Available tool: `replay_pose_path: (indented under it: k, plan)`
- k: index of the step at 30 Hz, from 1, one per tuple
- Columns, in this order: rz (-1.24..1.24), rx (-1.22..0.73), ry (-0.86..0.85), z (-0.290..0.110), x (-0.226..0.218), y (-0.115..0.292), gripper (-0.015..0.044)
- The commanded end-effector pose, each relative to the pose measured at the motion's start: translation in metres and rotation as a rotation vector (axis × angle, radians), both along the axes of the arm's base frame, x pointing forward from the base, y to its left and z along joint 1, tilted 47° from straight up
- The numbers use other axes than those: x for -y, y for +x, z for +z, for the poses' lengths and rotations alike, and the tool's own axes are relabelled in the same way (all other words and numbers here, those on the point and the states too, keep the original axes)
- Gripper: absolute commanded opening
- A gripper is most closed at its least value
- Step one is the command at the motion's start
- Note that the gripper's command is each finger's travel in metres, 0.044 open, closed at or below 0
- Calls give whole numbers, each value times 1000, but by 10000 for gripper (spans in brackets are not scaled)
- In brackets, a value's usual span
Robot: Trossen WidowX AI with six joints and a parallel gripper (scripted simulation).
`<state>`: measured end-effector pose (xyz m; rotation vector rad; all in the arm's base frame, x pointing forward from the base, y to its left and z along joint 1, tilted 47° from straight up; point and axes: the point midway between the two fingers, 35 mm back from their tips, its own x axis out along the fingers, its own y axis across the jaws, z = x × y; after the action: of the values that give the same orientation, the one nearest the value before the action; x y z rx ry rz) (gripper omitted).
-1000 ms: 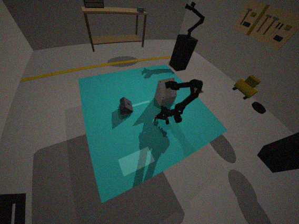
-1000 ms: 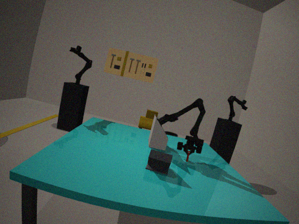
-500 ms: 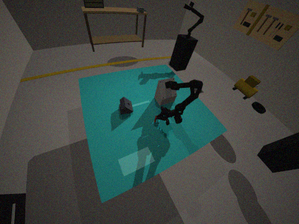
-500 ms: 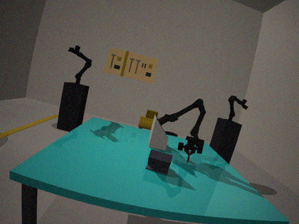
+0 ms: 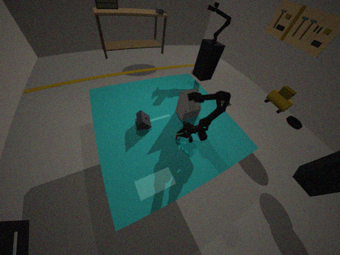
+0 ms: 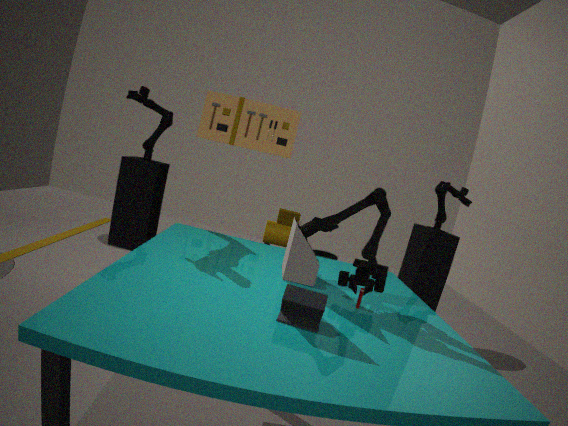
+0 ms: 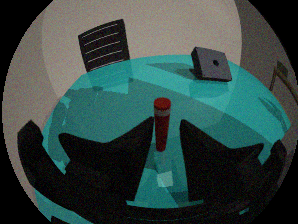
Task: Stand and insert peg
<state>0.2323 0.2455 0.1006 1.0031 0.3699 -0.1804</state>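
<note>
Peg [image 7: 161, 124]: red, standing upright on the teal table [image 6: 165, 300], between the end effector's fingers.
End effector [image 7: 161, 163]: released, fingers parted on either side of the peg, pointing down.
Sloped panel [image 5: 143, 120]: well apart from the peg, hole facing up.

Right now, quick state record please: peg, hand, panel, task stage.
peg: red peg, upright on the teal table
hand: hand open, low over the table, one finger on each side of the peg with a gap on both sides
panel: dark sloped panel, apart from the peg, its hole empty
stage: peg stood up and let go; insertion not yet done
</note>
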Motion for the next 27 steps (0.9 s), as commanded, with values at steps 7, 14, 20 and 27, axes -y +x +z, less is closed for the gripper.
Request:
replay_pose_path:
  k: [7,14,20,27]
  plan:
    - [0,0,0,0,0,0,130]
    - [0,0,0,0,0,0,130]
    - [0,0,0,0,0,0,288]
    - [0,0,0,0,0,0,440]
